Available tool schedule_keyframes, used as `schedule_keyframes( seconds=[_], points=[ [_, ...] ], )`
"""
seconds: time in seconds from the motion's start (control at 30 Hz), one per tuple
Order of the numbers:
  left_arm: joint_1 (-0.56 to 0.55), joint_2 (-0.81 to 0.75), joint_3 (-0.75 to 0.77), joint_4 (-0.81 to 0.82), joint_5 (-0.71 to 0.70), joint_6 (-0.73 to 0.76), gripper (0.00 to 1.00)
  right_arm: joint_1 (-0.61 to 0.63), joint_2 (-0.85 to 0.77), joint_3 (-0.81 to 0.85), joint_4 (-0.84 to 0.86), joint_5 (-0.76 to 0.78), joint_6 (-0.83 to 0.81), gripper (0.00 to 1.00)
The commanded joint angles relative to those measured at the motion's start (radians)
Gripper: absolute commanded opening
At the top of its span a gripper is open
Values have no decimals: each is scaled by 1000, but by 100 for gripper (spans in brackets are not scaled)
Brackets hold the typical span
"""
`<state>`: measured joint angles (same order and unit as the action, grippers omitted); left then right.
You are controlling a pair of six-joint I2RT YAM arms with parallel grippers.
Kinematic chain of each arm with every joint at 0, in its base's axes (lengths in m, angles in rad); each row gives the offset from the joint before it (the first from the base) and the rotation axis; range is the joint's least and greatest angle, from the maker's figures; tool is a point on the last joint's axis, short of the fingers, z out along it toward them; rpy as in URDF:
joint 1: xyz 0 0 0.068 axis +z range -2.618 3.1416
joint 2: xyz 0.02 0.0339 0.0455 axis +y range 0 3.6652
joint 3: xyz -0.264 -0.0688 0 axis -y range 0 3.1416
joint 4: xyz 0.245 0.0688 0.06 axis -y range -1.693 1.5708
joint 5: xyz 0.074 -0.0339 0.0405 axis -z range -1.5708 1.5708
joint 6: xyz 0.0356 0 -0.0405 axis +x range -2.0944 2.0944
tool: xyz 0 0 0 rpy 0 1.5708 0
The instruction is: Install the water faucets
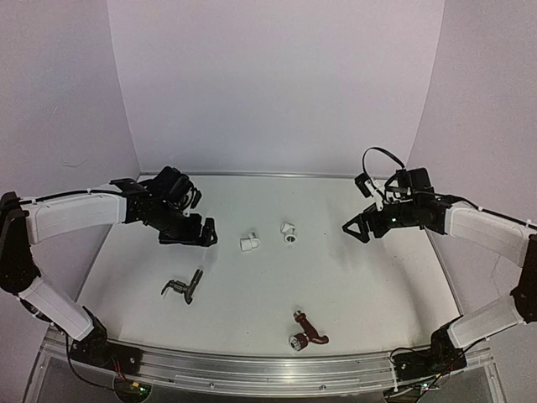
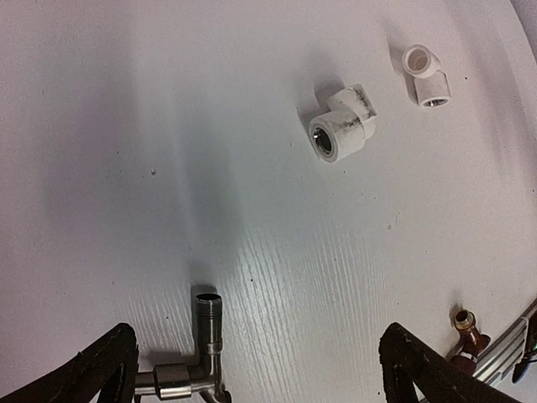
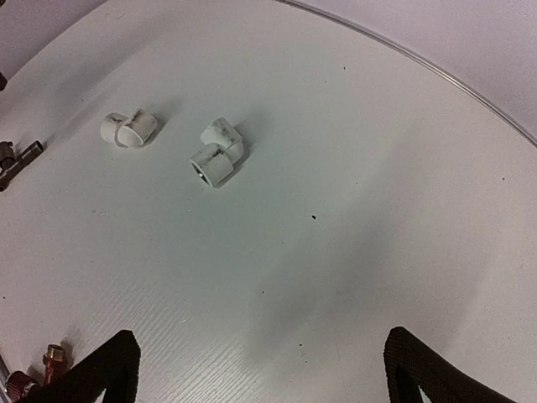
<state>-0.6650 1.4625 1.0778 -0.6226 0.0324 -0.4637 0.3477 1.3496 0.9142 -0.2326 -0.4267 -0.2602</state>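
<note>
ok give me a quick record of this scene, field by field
left hand: open, empty, above the table, beyond the dark grey faucet
right hand: open, empty, to the right of the fittings
dark grey faucet: lying loose, left of centre
reddish-brown faucet: lying loose near the front edge
white elbow fittings: two, mid-table, close together but apart
installed: neither faucet is in a fitting yet

My two arms reach inward.
My left tool point(image 1: 204, 232) and right tool point(image 1: 356, 227) hover low, jaws spread wide.
</note>
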Motion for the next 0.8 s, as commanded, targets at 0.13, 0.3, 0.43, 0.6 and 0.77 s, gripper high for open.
schedule_keyframes(
  seconds=[0.13, 0.3, 0.43, 0.6, 0.77],
  points=[
    [-12, 143, 152, 115, 53, 256, 100, 0, -33, 48, -35, -22, -60, 98],
    [-12, 309, 285, 67, 83, 400, 100, 0, -6, 75, -72, -43, -69, 98],
    [-12, 377, 293, 124, 157, 502, 100, 0, -17, 74, -78, -59, -70, 98],
    [-12, 408, 239, 244, 261, 614, 100, -1, -22, 76, -84, -67, -70, 98],
    [-13, 432, 211, 324, 275, 727, 99, 0, -24, 77, -90, -92, -70, 98]
  ],
)
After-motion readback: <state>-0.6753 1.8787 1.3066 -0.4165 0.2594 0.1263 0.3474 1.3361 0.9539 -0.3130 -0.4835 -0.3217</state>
